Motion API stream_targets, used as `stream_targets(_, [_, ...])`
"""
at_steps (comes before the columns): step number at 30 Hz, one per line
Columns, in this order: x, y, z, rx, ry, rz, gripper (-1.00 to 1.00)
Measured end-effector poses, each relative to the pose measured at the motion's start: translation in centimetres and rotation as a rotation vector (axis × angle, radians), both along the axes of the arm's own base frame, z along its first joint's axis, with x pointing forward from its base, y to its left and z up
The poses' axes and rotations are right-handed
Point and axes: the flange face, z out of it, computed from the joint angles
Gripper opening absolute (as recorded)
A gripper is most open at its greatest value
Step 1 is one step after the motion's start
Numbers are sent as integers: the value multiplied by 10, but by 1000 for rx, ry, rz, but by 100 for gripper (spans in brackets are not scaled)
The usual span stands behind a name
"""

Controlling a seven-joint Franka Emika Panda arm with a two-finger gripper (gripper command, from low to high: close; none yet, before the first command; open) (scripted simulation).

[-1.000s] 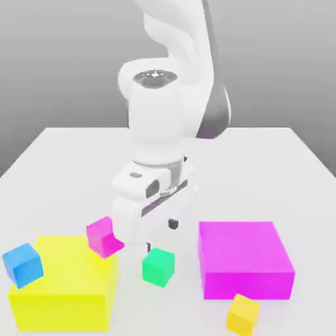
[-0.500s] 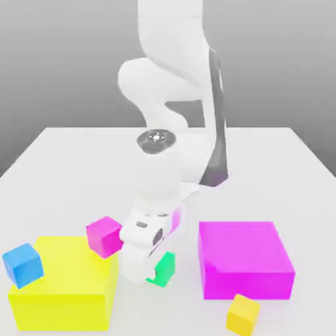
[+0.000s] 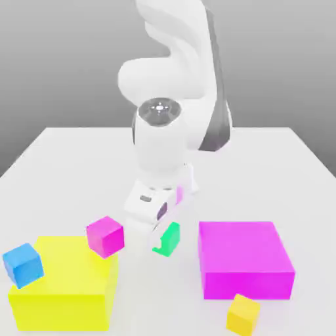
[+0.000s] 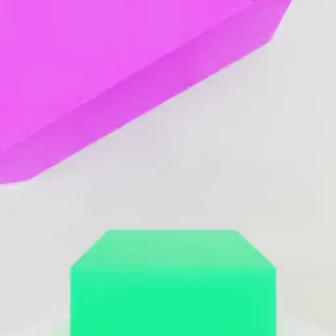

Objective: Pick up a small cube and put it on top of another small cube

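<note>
Arm: the white Panda arm (image 3: pixel 172 98) fills the upper centre of the exterior view, bending down over the bench, with its hand low near the middle of the frame.
Jaws: the jaws (image 3: pixel 159 239) are clamped on the small green cube, just below the white hand, in the lower centre of the exterior view.
Small green cube: the small green cube (image 3: pixel 168 238) is at the lower centre of the exterior view, tilted and partly hidden behind the hand; it appears lifted a little clear of the bench. In the hand view it sits at the bottom centre (image 4: pixel 172 282).
Big magenta block: the big magenta block (image 3: pixel 245 258) lies on the bench at the lower right of the exterior view, near the green cube but apart from it. In the hand view it takes up the upper left (image 4: pixel 111 65).
Big yellow block: the big yellow block (image 3: pixel 62 292) stands at the lower left of the exterior view.
Small magenta cube: the small magenta cube (image 3: pixel 105 236) rests on the upper right corner of the yellow block, to the left of the hand.
Small blue cube: the small blue cube (image 3: pixel 23 264) sits tilted at the yellow block's left edge.
Small yellow cube: the small yellow cube (image 3: pixel 243 314) lies on the bench at the bottom right, just in front of the magenta block.
Bench: the pale bench (image 3: pixel 275 157) carries all the blocks.
</note>
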Motion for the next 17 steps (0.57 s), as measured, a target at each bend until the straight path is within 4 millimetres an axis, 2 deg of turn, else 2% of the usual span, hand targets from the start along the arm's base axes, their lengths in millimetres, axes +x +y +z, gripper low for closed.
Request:
stream_targets(2, [11, -16, 29, 1, -18, -12, -100])
stream_targets(5, [24, -54, 79, -14, -93, -44, -100])
stream_targets(7, [24, -81, 109, -31, -144, -82, -100])
stream_targets(8, [20, -90, 117, -33, -147, -117, -100])
stream_targets(10, [16, -98, 109, -33, -148, -150, -100])
stream_targets(13, [15, -100, 76, -33, -149, -160, -100])
stream_targets(14, [14, -100, 65, -35, -149, -161, 100])
stream_targets(17, [14, -100, 65, -35, -149, -161, 100])
